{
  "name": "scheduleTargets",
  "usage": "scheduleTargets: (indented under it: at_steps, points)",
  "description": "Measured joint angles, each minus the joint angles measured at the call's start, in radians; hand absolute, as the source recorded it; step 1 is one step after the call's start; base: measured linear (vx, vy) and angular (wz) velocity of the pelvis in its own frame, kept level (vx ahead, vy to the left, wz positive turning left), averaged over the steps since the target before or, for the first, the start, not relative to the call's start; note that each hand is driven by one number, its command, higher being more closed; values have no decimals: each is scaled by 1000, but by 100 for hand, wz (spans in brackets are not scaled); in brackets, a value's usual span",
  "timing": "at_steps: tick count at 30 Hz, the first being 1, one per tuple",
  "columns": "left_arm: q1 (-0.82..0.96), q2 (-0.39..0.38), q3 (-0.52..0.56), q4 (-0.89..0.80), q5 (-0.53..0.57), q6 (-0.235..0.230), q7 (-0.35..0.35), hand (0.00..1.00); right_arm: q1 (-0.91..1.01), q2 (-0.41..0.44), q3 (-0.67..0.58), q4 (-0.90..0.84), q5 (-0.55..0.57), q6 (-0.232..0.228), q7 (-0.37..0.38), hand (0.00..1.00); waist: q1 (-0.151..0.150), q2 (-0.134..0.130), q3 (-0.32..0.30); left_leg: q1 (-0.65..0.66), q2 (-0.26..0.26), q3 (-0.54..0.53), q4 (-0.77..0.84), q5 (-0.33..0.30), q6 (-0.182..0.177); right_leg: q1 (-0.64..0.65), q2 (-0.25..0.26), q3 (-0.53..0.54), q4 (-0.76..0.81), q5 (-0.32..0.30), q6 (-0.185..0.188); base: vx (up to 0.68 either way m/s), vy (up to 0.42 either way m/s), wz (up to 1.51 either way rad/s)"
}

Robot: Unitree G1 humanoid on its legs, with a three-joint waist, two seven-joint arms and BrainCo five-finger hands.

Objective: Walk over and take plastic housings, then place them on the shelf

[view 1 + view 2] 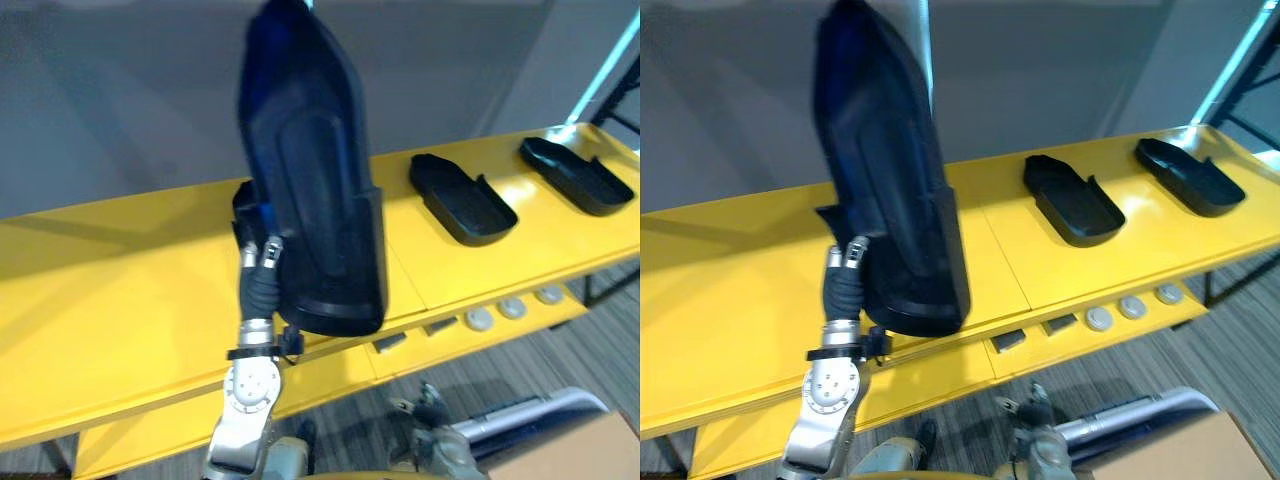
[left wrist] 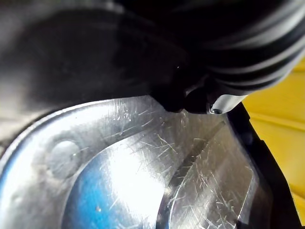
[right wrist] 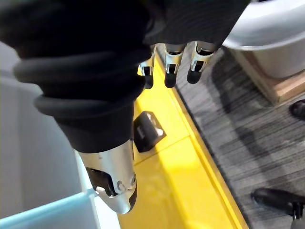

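A large dark plastic housing (image 1: pixel 320 200) stands upright over the front of the yellow shelf (image 1: pixel 120 320), its lower end near the shelf's front edge. My left hand (image 1: pixel 258 262) comes up from below and grips its left edge, fingers reaching behind it. Up close, the housing's scratched glossy surface (image 2: pixel 143 171) shows in the left wrist view. Two more dark housings lie flat on the shelf to the right, one in the middle (image 1: pixel 462 198) and one at the far end (image 1: pixel 578 175). My right hand (image 3: pixel 169 57) hangs low by the shelf's front, fingers relaxed and holding nothing.
A lower yellow tier carries round grey discs (image 1: pixel 510 308) and small dark blocks (image 1: pixel 390 342). A grey wall rises behind the shelf. A cardboard box (image 1: pixel 580 450) stands on the striped floor at the lower right. A dark shoe (image 3: pixel 274 200) is on the floor.
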Motion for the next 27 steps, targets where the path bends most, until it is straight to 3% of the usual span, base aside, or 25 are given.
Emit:
scheduleTargets:
  at_steps: [3, 7, 10, 11, 13, 17, 18, 19, 20, 21, 23, 24, 25, 26, 27]
  points:
    - [17, 1, -4, -11, 0, -1, -6, 100, -4, 5, 2, -19, 0, 0, 1, 0, 7, -13, -12, 22, 2, 38, -59, 45, 14, 20, 2, -31, -22, 3, -3, 130, -87, 49]
    - [46, 5, -3, -25, -1, -1, -3, 100, -1, 5, 0, -30, 1, -6, 1, 0, 53, -30, -20, 36, 0, 39, -100, 79, 3, 37, 13, -41, -30, 8, -13, 49, -54, 33]
    - [56, 7, -8, -48, -1, -1, -3, 100, -1, 4, 6, -27, 1, -11, 0, 0, 53, -30, -18, 10, -2, 39, -104, 102, -6, 36, 21, -61, -30, 7, -15, -60, -1, 60]
    - [57, 9, -9, -48, -1, -1, -3, 100, -1, 3, 15, -27, 1, -11, 0, 0, 53, -28, -16, -7, 1, 50, -88, 95, -1, 36, 28, -60, -30, 5, -19, -107, 38, 45]
    - [58, 13, -8, -48, -1, -1, -2, 100, -7, 3, 21, -30, 1, -12, 0, 0, 55, -21, -2, -52, 29, 124, -22, 7, 24, 45, 45, -60, -30, 6, -19, -147, 39, 38]
    - [55, 9, -8, -43, -1, -1, -5, 100, -2, -8, 17, -28, 8, -13, 0, 0, 47, 3, 13, -80, 18, 141, -8, 4, 20, 67, 67, -42, -77, -26, -25, -118, 59, 55]
    - [53, 9, -7, -42, -1, 0, -6, 100, -1, -1, 15, -24, 11, -13, 0, 0, 44, -15, 14, -81, 20, 152, 2, -4, 21, 64, 57, -42, -93, -30, -34, -169, 85, 73]
    - [54, 14, -9, -46, -1, -1, -6, 100, 5, 5, 12, -15, 17, -15, -1, 0, 54, -17, 18, -131, 35, 166, 151, -50, 72, 51, 51, -51, -80, -26, -33, -88, 96, 43]
    - [65, 11, -8, -49, -1, -13, -4, 100, 8, 0, 16, -18, 20, -14, -1, 0, 63, 17, 12, -138, 83, 174, 218, -84, 53, 51, 62, -58, -49, -12, -13, -49, 121, 32]
    - [63, 12, 2, -46, -2, -15, -3, 100, 2, -5, 16, -13, 20, -13, -1, 0, 54, 20, 15, -137, 79, 169, 213, -88, 41, 45, 55, -58, -25, -17, -10, 39, 110, 11]
    - [60, 8, 20, -44, -6, -15, 3, 100, 2, 3, 18, -17, 19, -11, 0, 0, 53, -11, 14, -115, 52, 194, 134, -66, 52, 6, 1, 2, 28, -11, -15, -14, 131, 17]
    - [54, 8, 20, -44, -7, -15, 5, 100, 1, 5, 17, -22, 19, -11, -1, 0, 53, -26, 23, -121, 64, 232, 158, -88, 57, 6, -10, 10, 27, -10, -14, -6, 119, 8]
    - [52, 12, 19, -45, -11, -16, 13, 100, -5, 3, 15, -28, 19, -10, -2, 0, 55, -34, 31, -169, 116, 256, 309, -121, 90, 6, -23, 12, 40, -9, -10, 27, 139, -11]
    - [54, 12, 19, -45, -14, -16, 19, 100, -2, 3, 13, -29, 19, -10, -2, 0, 55, -37, 30, -185, 168, 236, 383, -138, 62, 12, -34, 21, 51, -8, -9, 28, 236, -28]
    - [55, 12, -1, -45, -19, -16, 21, 100, 15, -2, 13, -41, 19, -9, -3, 0, 52, -30, 23, -185, 260, 203, 425, -157, 19, 15, -45, 34, 68, -3, 2, 13, 282, -33]
